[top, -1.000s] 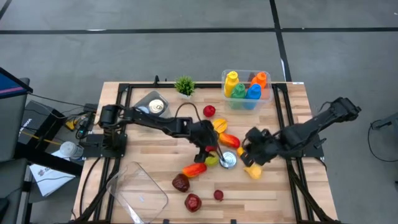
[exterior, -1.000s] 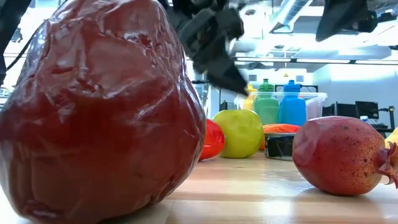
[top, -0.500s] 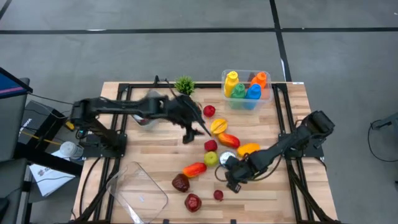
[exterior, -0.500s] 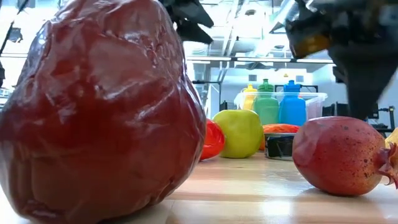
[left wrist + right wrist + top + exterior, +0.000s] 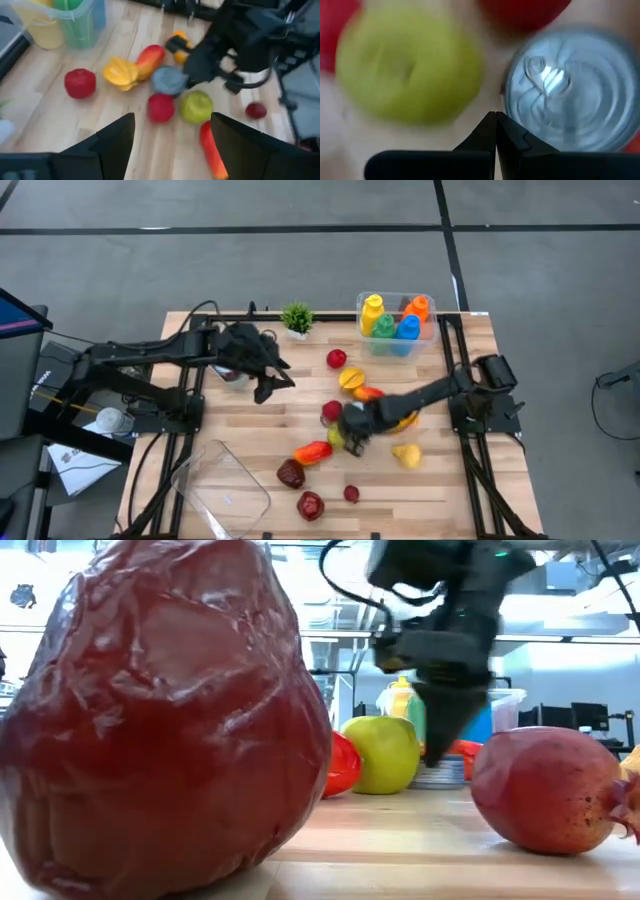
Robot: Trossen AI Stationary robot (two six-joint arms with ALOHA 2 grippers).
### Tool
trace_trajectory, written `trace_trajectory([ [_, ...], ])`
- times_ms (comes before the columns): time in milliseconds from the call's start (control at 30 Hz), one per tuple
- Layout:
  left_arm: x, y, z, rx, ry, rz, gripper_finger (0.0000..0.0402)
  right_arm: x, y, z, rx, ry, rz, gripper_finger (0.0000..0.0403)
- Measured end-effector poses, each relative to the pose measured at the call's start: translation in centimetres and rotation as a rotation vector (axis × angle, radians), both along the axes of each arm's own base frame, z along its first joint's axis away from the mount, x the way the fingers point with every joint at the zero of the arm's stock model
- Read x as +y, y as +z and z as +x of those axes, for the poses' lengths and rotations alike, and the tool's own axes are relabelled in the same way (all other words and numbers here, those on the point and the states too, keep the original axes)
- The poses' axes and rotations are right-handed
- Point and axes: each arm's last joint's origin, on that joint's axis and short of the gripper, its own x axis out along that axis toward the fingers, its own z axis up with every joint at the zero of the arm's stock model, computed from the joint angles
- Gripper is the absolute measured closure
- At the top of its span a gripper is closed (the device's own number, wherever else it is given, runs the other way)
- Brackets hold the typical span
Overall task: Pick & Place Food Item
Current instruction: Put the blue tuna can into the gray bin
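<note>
Several toy foods lie in the middle of the table: a green apple (image 5: 337, 438) (image 5: 405, 65), a silver can (image 5: 565, 90) (image 5: 169, 80), a small red fruit (image 5: 331, 412), a red pepper (image 5: 312, 452) and a yellow star fruit (image 5: 352, 380). My right gripper (image 5: 352, 427) (image 5: 496, 125) is shut and points steeply down into the gap between the green apple and the can. My left gripper (image 5: 272, 377) (image 5: 172, 145) hangs open and empty above the table's left half, away from the foods. My right gripper's shut fingertips (image 5: 434, 752) stand between the green apple (image 5: 385, 753) and the can (image 5: 440, 774), coming from above. Whether they touch either one, I cannot tell.
A clear bin of coloured bottles (image 5: 395, 320) and a small plant (image 5: 296, 317) stand at the far edge. A clear container (image 5: 225, 485) lies at the near left. Dark red fruits (image 5: 291, 473) (image 5: 310, 504) and a yellow pear (image 5: 406, 453) lie nearer the front edge.
My left gripper has drawn back from the fruit cluster toward the table's left and far side while rising, still open and empty. My right gripper has swung toward the table's left and sunk, still shut, arriving between the green apple and the can.
</note>
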Motion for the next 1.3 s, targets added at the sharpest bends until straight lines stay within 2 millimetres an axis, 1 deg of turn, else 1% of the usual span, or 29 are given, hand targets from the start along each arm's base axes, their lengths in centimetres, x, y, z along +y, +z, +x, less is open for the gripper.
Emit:
trace_trajectory([
  [67,-0.1,-1.3,-1.0,0.008,0.028,-0.036,0.0147,-1.4,0.5,1.6,-0.062,0.013,-0.012,0.0403],
  [133,-0.2,-2.1,-1.7,-0.041,0.063,-0.060,0.0147,-2.7,0.8,3.0,-0.105,0.036,-0.029,0.0403],
  [233,-0.2,-4.2,-2.2,-0.091,0.114,-0.078,0.0147,-3.9,1.8,5.4,-0.184,0.088,-0.059,0.0403],
  [267,-0.2,-5.1,-2.0,-0.097,0.124,-0.087,0.0147,-4.2,2.3,5.8,-0.190,0.100,-0.067,0.0403],
  [300,-0.2,-5.4,-1.9,-0.135,0.130,-0.098,0.0147,-4.3,2.8,5.8,-0.164,0.113,-0.075,0.0403],
  [367,-0.1,-6.8,-1.8,-0.133,0.148,-0.123,0.0147,-4.2,4.6,6.1,-0.175,0.122,-0.081,0.0403],
  [433,-0.1,-7.5,-1.4,-0.155,0.163,-0.148,0.0147,-4.1,5.9,5.0,-0.130,0.115,-0.078,0.0403],
  [467,0.0,-7.8,-1.3,-0.153,0.172,-0.159,0.0147,-3.9,6.2,4.3,-0.092,0.106,-0.071,0.0403],
  [533,0.1,-8.0,-1.1,-0.170,0.183,-0.172,0.0147,-3.7,6.0,2.9,0.009,0.090,-0.067,0.0403],
  [600,0.1,-8.0,-0.8,-0.189,0.184,-0.172,0.0147,-3.6,5.1,1.2,0.125,0.074,-0.068,0.0403],
  [633,0.1,-8.0,-0.9,-0.186,0.185,-0.172,0.0147,-3.4,4.5,0.7,0.154,0.065,-0.066,0.0403],
  [733,0.2,-7.8,-0.7,-0.212,0.185,-0.170,0.0147,-2.7,1.9,-1.1,0.260,0.073,-0.027,0.0403],
  [800,0.2,-7.8,-0.7,-0.215,0.185,-0.169,0.0147,-2.4,0.1,-1.7,0.287,0.060,-0.025,0.0403],
  [867,0.2,-7.8,-0.7,-0.214,0.185,-0.170,0.0147,-3.0,-1.1,-2.2,0.303,0.023,-0.024,0.0403],
  [900,0.2,-7.8,-0.7,-0.213,0.185,-0.170,0.0147,-3.3,-1.3,-2.5,0.316,0.009,-0.030,0.0403],
  [1067,0.2,-7.8,-0.7,-0.214,0.198,-0.192,0.0147,-4.8,-1.5,-0.9,0.149,-0.001,-0.062,0.0403],
  [1200,0.2,-7.8,-0.7,-0.213,0.198,-0.192,0.0147,-5.7,-0.9,1.6,-0.107,0.048,-0.053,0.0403],
  [1300,0.2,-7.8,-0.7,-0.212,0.197,-0.192,0.0147,-5.9,0.1,3.4,-0.292,0.099,-0.064,0.0403],
])
